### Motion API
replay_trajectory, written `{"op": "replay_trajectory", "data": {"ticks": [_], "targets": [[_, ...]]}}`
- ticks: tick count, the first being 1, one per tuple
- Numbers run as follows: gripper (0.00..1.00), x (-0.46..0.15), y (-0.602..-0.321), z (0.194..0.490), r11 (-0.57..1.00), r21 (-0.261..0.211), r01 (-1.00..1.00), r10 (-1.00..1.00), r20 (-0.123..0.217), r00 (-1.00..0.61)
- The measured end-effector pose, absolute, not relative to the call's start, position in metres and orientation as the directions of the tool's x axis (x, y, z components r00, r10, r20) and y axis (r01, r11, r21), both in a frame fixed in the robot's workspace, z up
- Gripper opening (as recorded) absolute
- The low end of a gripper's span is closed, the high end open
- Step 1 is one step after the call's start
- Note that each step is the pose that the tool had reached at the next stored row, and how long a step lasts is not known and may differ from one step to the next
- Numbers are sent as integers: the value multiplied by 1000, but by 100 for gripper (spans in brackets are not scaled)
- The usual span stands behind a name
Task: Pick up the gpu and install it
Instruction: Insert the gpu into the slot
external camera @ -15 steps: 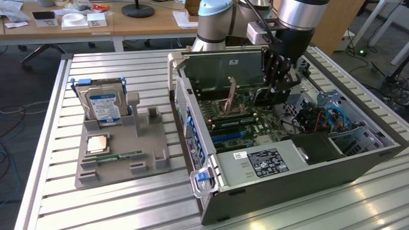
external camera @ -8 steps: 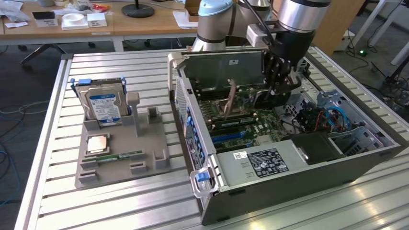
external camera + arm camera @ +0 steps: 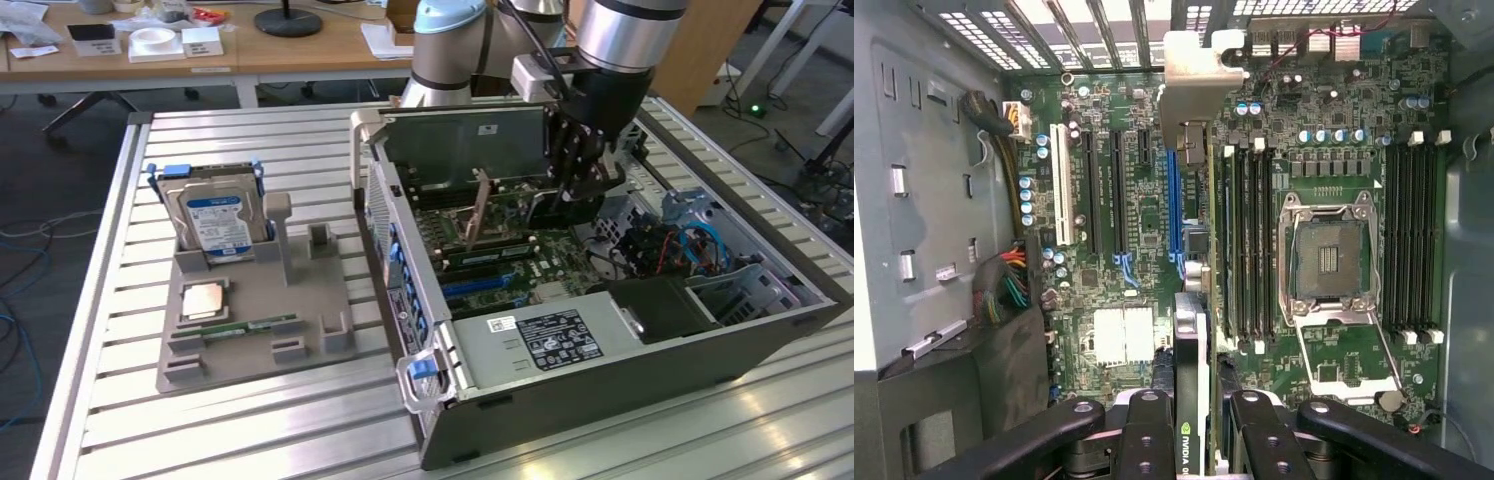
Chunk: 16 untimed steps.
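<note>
Your gripper [image 3: 1194,415] pinches the gpu [image 3: 1191,340]: the fingers [image 3: 1146,430] are partly spread, one on each face of the card. It hangs edge-on inside the case [image 3: 627,370], over the board [image 3: 1124,250]. Its long axis runs parallel to the blue slot [image 3: 1173,200], with the bracket [image 3: 1194,70] at the far end. The card looks to be just beside that slot, on the memory slots' [image 3: 1249,240] side. You cannot tell whether it touches the slot.

gpu [image 3: 1192,320], near end out of frame
</note>
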State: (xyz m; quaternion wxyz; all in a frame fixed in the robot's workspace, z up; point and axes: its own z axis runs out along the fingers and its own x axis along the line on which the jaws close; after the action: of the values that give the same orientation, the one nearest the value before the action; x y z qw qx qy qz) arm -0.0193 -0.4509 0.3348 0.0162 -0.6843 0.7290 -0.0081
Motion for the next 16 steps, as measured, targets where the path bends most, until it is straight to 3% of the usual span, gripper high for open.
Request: {"op": "replay_trajectory", "data": {"ticks": [16], "targets": [[26,-23,-451,332,63,-34,-997,-998,-13,-63]]}}
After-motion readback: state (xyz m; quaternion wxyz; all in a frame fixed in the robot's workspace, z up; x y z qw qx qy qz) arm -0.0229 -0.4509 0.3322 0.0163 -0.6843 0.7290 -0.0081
